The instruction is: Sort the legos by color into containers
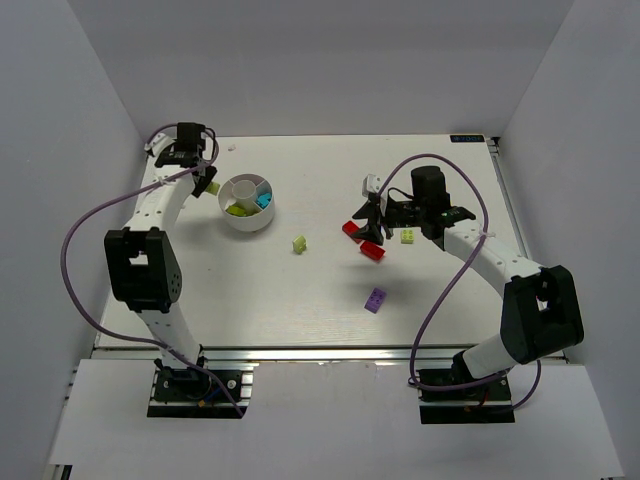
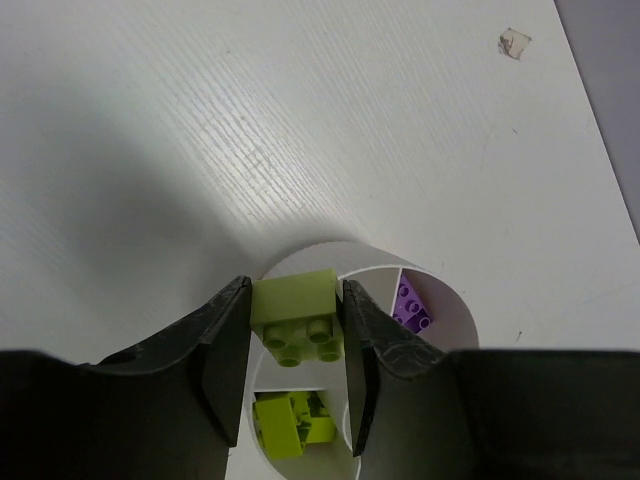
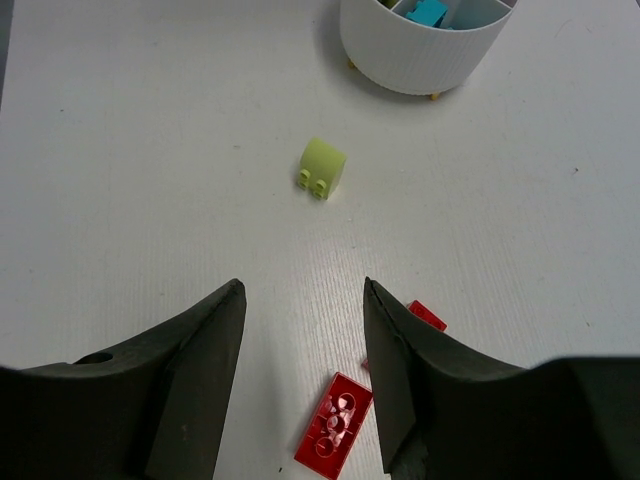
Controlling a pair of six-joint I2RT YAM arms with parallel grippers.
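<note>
The white divided dish (image 1: 246, 224) stands at the back left. My left gripper (image 1: 207, 183) is shut on a lime-green lego (image 2: 297, 315) and holds it over the dish's rim (image 2: 450, 310). Inside the dish lie a lime lego (image 2: 292, 425), a purple one (image 2: 412, 308) and a cyan one (image 3: 428, 12). My right gripper (image 1: 365, 224) is open and empty above two red legos (image 1: 351, 228) (image 1: 372, 250); in the right wrist view, one red lego (image 3: 335, 425) lies between the open fingers and the other (image 3: 427, 315) beside the right finger.
Loose on the table are a lime lego (image 1: 299, 244) in the middle, a purple lego (image 1: 375, 299) nearer the front, and a lime lego (image 1: 408, 237) under the right arm. A small scrap (image 2: 513, 42) lies near the back left edge.
</note>
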